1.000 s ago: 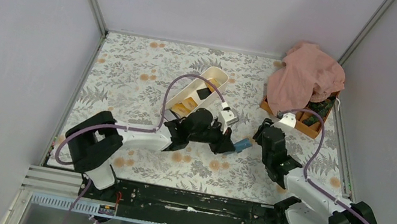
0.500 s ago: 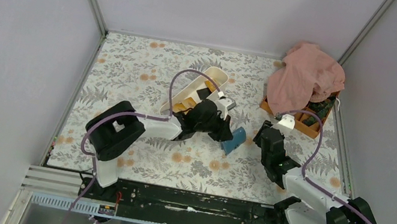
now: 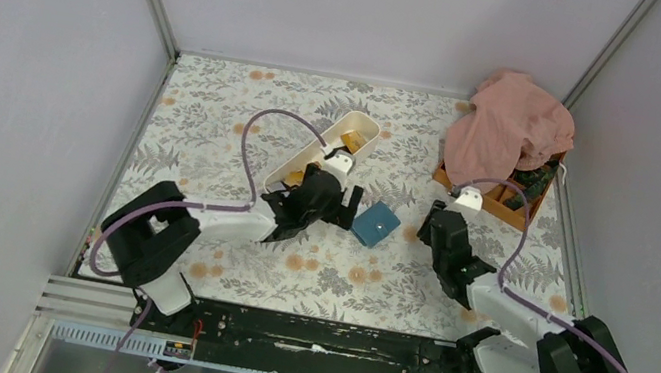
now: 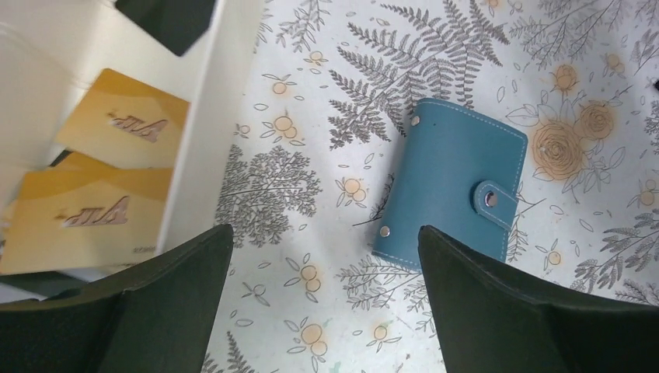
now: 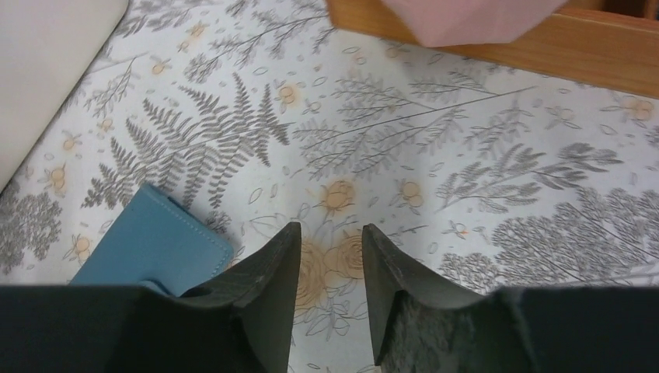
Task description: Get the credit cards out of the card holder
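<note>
The blue card holder (image 3: 375,223) lies flat and snapped shut on the floral table, also seen in the left wrist view (image 4: 455,190) and as a corner in the right wrist view (image 5: 151,241). My left gripper (image 3: 343,207) (image 4: 322,233) hovers just left of it, jaws wide open and empty. At least three orange-yellow credit cards (image 4: 116,116) (image 4: 85,217) lie in the white tray (image 4: 206,116), with a black card (image 4: 167,19) among them. To the right of the holder, my right gripper (image 3: 428,225) (image 5: 329,227) stands open above bare table, with nothing between its fingers.
The long white tray (image 3: 324,150) stands behind my left gripper. An orange compartment box (image 3: 505,208) (image 5: 497,39) under a pink cloth (image 3: 509,125) sits at the back right. Grey walls close in the table on three sides.
My left gripper opened and let go of the card holder, which now lies flat on the table. The left arm drew back toward the tray. My right gripper barely moved.
</note>
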`<move>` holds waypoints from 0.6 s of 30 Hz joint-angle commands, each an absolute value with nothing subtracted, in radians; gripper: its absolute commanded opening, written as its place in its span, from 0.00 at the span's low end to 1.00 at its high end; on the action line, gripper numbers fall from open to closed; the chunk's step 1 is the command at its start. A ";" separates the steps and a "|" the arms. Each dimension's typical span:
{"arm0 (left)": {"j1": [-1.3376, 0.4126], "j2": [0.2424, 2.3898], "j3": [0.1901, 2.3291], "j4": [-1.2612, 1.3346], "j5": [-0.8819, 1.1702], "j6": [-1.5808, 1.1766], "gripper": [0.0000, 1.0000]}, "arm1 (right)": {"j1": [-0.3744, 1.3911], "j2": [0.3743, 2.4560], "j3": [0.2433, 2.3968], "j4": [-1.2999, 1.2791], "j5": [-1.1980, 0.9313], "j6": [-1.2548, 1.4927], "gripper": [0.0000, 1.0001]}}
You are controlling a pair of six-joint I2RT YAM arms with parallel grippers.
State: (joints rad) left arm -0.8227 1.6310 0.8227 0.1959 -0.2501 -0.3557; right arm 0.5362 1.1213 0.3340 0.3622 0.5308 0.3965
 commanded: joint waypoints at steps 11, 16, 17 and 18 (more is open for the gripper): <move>-0.837 1.645 0.812 0.282 -0.314 -0.326 0.00 | 0.589 1.385 0.512 0.330 0.413 0.371 0.00; -0.841 1.669 0.816 0.304 -0.240 -0.330 0.08 | 0.590 1.398 0.515 0.337 0.340 0.360 0.00; -0.841 1.676 0.819 0.302 -0.236 -0.332 0.09 | 0.592 1.401 0.515 0.341 0.319 0.353 0.00; -0.841 1.682 0.824 0.298 -0.234 -0.333 0.10 | 0.599 1.402 0.517 0.342 0.307 0.346 0.00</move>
State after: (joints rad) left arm -0.8356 1.6615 0.7879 0.2775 -0.2680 -0.3412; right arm 0.5827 1.4067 0.5102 0.3046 0.3801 0.3721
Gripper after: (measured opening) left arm 0.087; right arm 0.012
